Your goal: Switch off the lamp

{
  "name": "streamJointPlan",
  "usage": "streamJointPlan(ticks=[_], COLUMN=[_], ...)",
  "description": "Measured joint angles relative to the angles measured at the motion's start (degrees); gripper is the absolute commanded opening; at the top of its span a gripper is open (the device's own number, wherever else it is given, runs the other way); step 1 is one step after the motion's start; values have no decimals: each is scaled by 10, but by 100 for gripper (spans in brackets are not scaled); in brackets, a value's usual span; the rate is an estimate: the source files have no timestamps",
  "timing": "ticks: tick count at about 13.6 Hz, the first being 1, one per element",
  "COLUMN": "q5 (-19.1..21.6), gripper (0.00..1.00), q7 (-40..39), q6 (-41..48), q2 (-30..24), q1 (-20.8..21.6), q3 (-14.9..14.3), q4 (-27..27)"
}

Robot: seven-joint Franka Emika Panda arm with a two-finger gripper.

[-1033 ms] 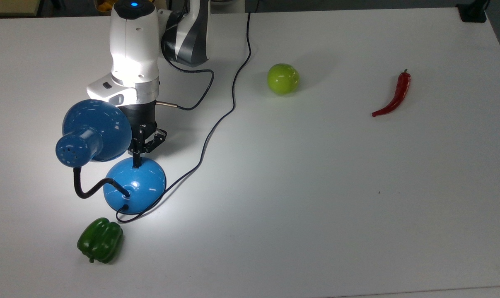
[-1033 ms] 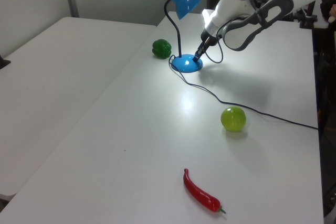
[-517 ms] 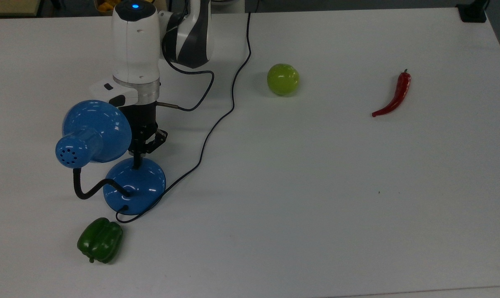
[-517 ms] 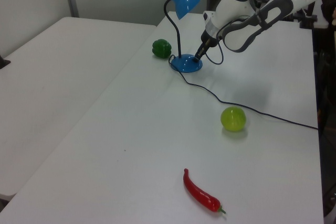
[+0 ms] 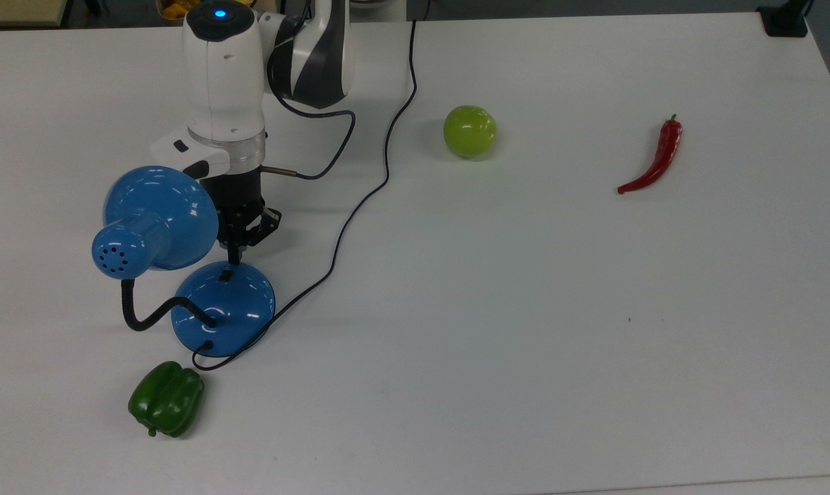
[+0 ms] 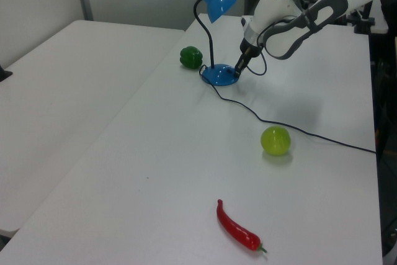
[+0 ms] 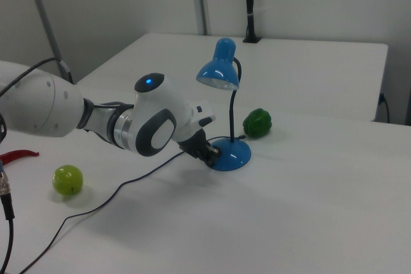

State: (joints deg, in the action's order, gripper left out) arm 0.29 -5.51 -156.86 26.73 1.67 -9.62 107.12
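Unlit glossy blue lamp (image 5: 181,261) stands upright.

Glossy blue lamp (image 5: 223,308) with black gooseneck and cord; dark green bell pepper (image 5: 166,399); yellow-green apple (image 5: 470,130); red chilli (image 5: 655,159); white tabletop (image 5: 525,309)

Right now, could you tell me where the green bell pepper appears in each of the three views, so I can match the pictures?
Top view: the green bell pepper lies at the lower left, just below the lamp base.
Left view: it sits at upper centre, to the left view's left of the lamp base.
Right view: it sits right of centre, behind and to the right view's right of the lamp base.
Shared landmark: the blue lamp, beside the pepper in all three.
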Motion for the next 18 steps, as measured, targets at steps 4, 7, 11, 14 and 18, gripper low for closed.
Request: streamJointPlan(ticks=[4,7,11,14,18], q5=[0,0,0,0,3], gripper=[10,96,100,100,100], q7=[0,0,0,24,104], q6=[126,260,391,489,583], q2=[-54,-115,-173,-229,-260], q1=[0,2,7,9,9], q3=[0,2,3,3,10], q4=[-1,-2,-7,-34,-98])
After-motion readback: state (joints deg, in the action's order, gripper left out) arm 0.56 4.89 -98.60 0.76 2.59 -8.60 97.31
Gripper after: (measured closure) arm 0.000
